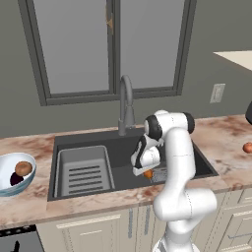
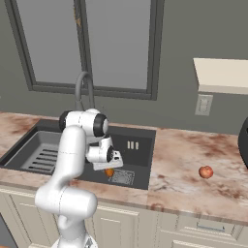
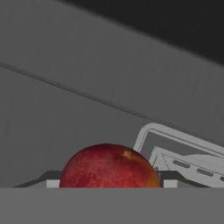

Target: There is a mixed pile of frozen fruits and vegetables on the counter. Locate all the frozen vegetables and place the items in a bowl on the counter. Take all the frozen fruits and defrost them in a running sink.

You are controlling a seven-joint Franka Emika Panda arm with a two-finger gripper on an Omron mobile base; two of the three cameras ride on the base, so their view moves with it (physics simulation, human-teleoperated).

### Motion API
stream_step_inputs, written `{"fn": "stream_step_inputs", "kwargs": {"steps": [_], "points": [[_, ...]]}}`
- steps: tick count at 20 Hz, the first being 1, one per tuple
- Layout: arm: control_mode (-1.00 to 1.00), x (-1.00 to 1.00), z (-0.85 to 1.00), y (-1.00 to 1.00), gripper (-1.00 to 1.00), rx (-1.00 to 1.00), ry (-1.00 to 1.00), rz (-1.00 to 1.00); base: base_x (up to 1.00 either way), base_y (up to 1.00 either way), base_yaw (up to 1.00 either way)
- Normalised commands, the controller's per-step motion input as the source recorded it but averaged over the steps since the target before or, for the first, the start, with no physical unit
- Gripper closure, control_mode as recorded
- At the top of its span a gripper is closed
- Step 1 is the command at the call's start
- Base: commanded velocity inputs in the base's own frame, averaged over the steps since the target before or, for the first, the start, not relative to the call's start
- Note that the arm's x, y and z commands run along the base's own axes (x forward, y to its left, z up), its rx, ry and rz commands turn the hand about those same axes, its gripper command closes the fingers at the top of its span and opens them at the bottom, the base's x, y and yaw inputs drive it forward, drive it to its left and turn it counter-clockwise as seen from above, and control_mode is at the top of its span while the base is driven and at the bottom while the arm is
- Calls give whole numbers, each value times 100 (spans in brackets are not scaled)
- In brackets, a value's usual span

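Fruit goes to the sink: a white Franka Panda arm reaches down into the large dark grey rectangular sink (image 1: pixel 123 157), its two-finger gripper (image 1: pixel 147 172) pinching a small round orange-red fruit (image 3: pixel 109 166) low over the basin floor, close to the square drain grate (image 2: pixel 121 177). In the hand view the fruit sits squarely between the dark finger tips, with the drain frame just beyond it. At the far left of the pinkish-brown marbled stone counter (image 1: pixel 221 142), the wide, shallow, pale blue-white glossy bowl (image 1: pixel 5 170) already contains the small brown potato-like oval (image 1: pixel 23 168) and the dark purple lump (image 1: pixel 16 179), so the vegetable half of the job looks done. A second small reddish ball (image 2: pixel 206 172) lies on the counter to the right of the sink, well apart from the arm. The tall grey arched faucet (image 1: pixel 126 106) stands behind the basin, beside the grey ribbed tray insert (image 1: pixel 83 172); no stream of water can be made out. By this reading, the step in hand is setting the first fruit down in the sink. The next move calls for spreading the jaws to let the fruit rest on the basin floor, lifting clear without nudging it, then swinging right for the remaining fruit; the water would also need running
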Motion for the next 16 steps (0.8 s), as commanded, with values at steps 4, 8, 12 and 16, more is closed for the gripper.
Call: {"fn": "stream_step_inputs", "kwargs": {"steps": [4,8,12,16], "points": [[-100,0,-4,0,-100,0,0,0,0,0,0],[-100,-5,2,-1,-100,0,0,0,0,0,0],[-100,-26,31,-7,-100,4,-1,-2,0,0,0],[-100,-40,66,-16,-100,6,-8,-5,0,0,0]]}}
